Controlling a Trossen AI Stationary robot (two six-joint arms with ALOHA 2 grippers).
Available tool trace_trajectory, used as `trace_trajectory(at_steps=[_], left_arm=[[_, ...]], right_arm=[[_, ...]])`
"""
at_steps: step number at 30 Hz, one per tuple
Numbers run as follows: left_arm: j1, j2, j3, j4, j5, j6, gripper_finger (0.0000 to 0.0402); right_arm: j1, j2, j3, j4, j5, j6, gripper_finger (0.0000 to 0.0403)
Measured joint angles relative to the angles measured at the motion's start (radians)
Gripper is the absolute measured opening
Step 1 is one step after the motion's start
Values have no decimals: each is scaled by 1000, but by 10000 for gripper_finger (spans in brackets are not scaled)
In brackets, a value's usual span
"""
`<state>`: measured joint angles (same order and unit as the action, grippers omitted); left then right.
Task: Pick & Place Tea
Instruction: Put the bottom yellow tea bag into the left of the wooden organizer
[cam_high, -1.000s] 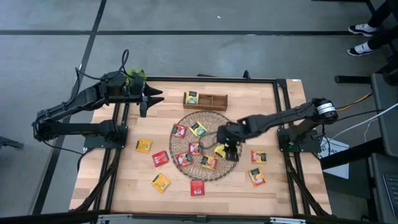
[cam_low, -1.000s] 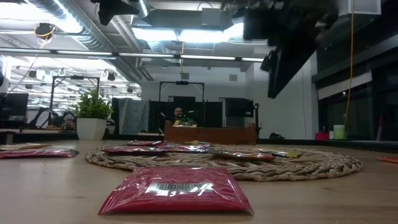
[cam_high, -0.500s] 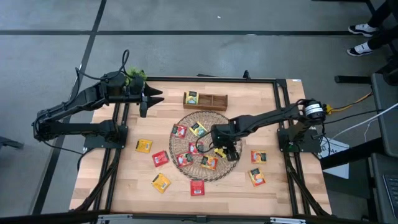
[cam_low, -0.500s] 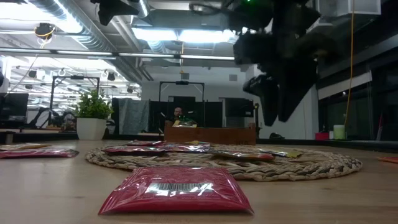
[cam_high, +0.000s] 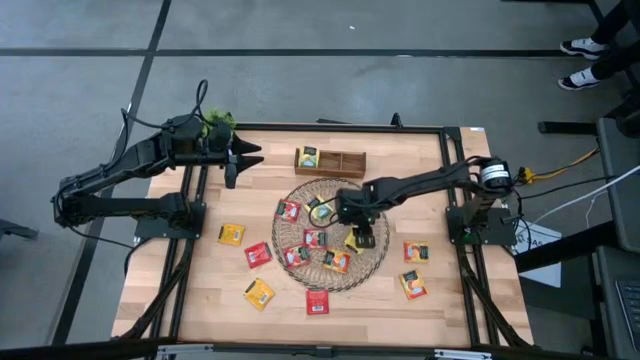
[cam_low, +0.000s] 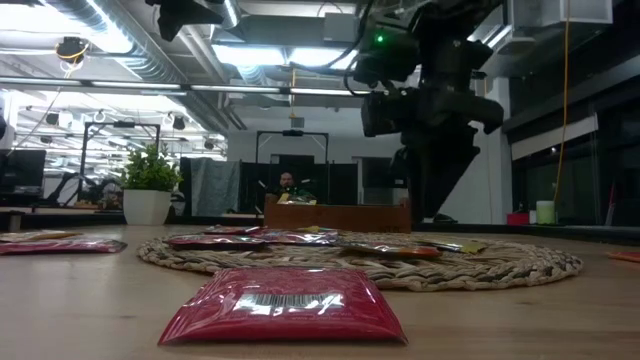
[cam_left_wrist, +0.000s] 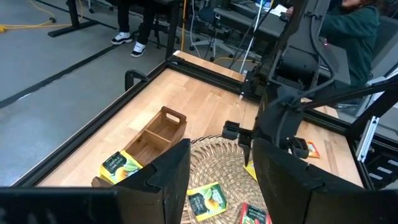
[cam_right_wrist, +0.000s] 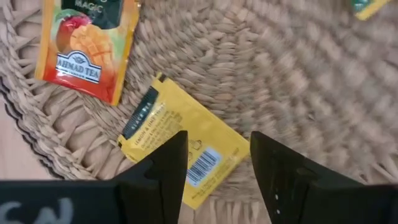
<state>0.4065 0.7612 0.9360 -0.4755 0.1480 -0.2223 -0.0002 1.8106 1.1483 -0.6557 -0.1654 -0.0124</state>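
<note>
Your right gripper (cam_high: 364, 238) is hovering over the right part of the round wicker mat (cam_high: 372, 190), fingers standing apart and holding nothing. In the right wrist view a yellow sachet (cam_right_wrist: 180, 147) is lying flat on the weave directly beyond those fingers, with an orange mango sachet (cam_right_wrist: 87, 43) just beside it near the mat's edge. Other tea sachets are lying on the mat, and more are resting on the wooden table (cam_high: 200, 290) to the left, near and right of it; a red sachet (cam_low: 285, 302) is sitting nearest the low camera. Your left gripper (cam_high: 247, 158) is waiting at the far left of the table beside the small potted plant (cam_high: 217, 120), jaws parted and empty. A wooden compartment box (cam_high: 340, 161) is sitting just beyond the mat, with a yellow-green sachet (cam_high: 307, 157) in its left compartment.
</note>
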Motion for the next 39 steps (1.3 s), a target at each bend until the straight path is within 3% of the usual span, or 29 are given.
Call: trace_trajectory(at_steps=[24,28,34,39], left_arm=[[0,0,0,0,-1,0,169],[0,0,0,0,-1,0,169],[0,0,0,0,-1,0,169],[0,0,0,0,-1,0,169]], right_arm=[[-1,65,-5,-7,40,-25,171],[-1,65,-6,-11,37,-26,132],[0,66,-7,-10,27,-27,23],[0,66,-8,-7,27,-22,15]])
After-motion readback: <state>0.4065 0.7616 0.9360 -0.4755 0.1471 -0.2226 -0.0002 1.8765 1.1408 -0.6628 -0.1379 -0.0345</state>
